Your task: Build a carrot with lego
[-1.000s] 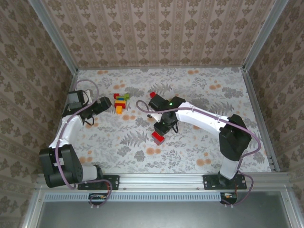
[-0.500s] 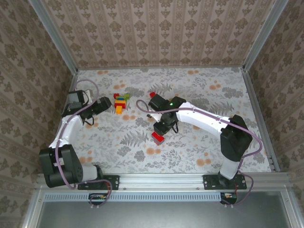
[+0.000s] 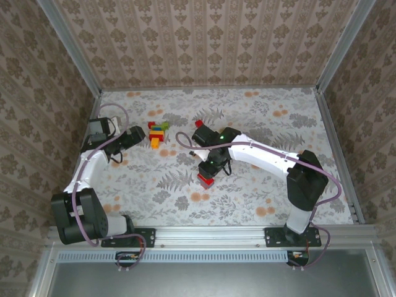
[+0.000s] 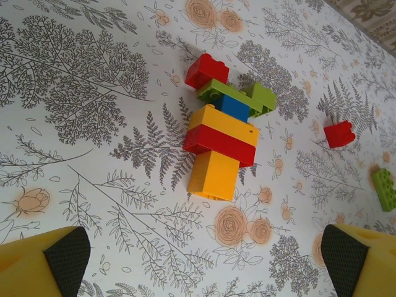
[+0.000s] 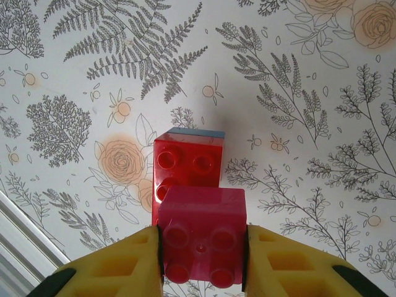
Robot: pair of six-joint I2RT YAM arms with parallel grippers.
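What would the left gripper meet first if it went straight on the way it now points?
Probably the orange brick at the near end of the lego stack, straight ahead of the open left gripper; depth is unclear, so the table might come first.

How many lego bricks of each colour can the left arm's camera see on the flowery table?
Red studded plastic bricks: 3
Orange studded plastic bricks: 2
Green studded plastic bricks: 3, two of them touching
Blue studded plastic brick: 1
Total: 9
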